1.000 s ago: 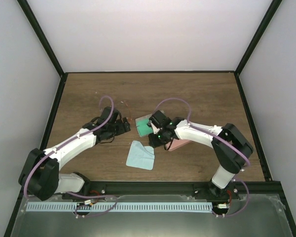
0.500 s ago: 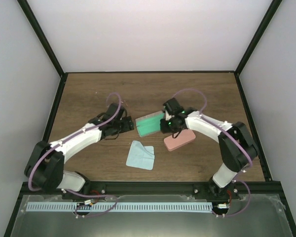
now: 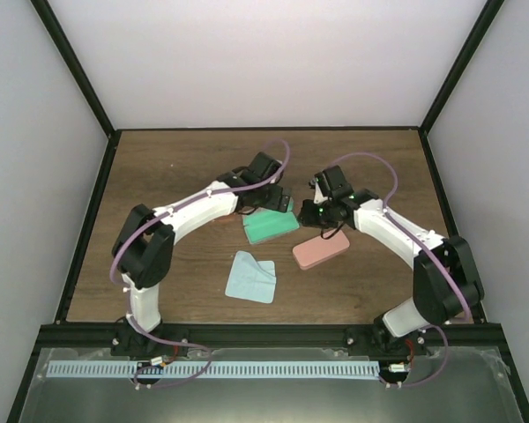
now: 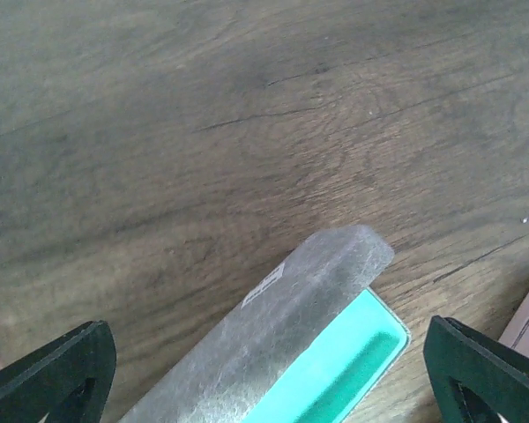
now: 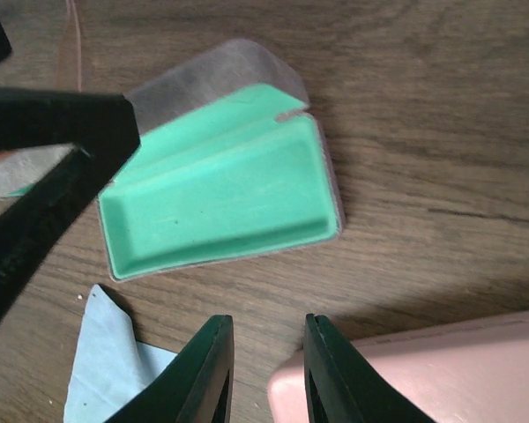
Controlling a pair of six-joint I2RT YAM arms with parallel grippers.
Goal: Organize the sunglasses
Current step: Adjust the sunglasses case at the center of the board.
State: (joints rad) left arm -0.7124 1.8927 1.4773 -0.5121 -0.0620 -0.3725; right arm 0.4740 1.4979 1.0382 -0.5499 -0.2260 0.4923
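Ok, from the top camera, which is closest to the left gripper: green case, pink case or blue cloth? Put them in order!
1. Green case: the left gripper is right over its lid.
2. Pink case: to the right, closer to the arm bases.
3. Blue cloth: farthest, near the front.

Both arms are built alike. The left arm (image 3: 198,204) and right arm (image 3: 390,231) have glossy white link shells between chunky black joint housings, and the shells are rounded and smooth. A thin lilac cable (image 3: 275,141) loops loosely off each arm. The left fingers (image 4: 53,374) and right fingers (image 5: 203,379) are plain black wedges, flat-sided and tapering.
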